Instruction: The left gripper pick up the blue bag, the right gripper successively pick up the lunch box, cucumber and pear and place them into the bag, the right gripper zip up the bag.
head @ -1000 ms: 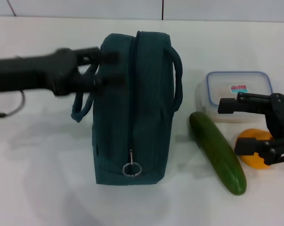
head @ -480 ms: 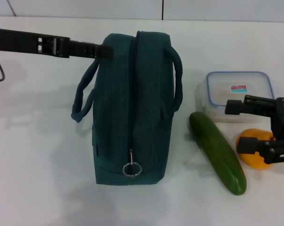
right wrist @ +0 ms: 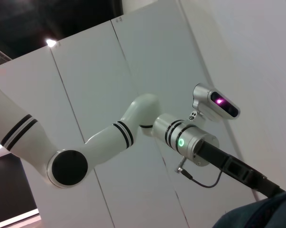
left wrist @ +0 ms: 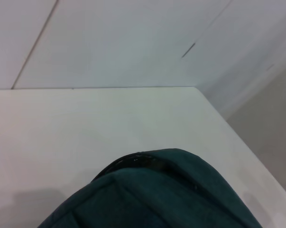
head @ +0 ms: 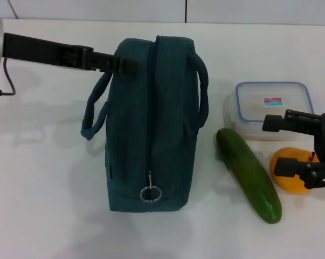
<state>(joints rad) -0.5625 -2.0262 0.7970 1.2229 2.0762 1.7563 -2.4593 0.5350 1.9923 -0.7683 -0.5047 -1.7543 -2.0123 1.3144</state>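
Observation:
The blue bag [head: 151, 129] stands unzipped on the white table, its silver ring pull [head: 151, 193] at the near end. My left gripper [head: 127, 65] reaches in level from the left, its tip against the bag's far left top corner, just above the left handle [head: 92, 116]. The left wrist view shows only the bag's top [left wrist: 171, 194]. To the right lie the cucumber [head: 248, 174], the lunch box [head: 272, 105] and the pear [head: 294, 181]. My right gripper [head: 278, 145] hangs open over the pear and the lunch box's near edge, holding nothing.
A white wall with seams runs behind the table [head: 43, 205]. A thin cable [head: 8, 89] droops from the left arm. In the right wrist view the left arm's green-ringed cuff [right wrist: 181, 141] stretches toward the bag's corner [right wrist: 261, 213].
The left arm has turned from a two-finger front-on pose to a thin level bar and pushed right against the bag's top corner. The right gripper has slid slightly right and toward me.

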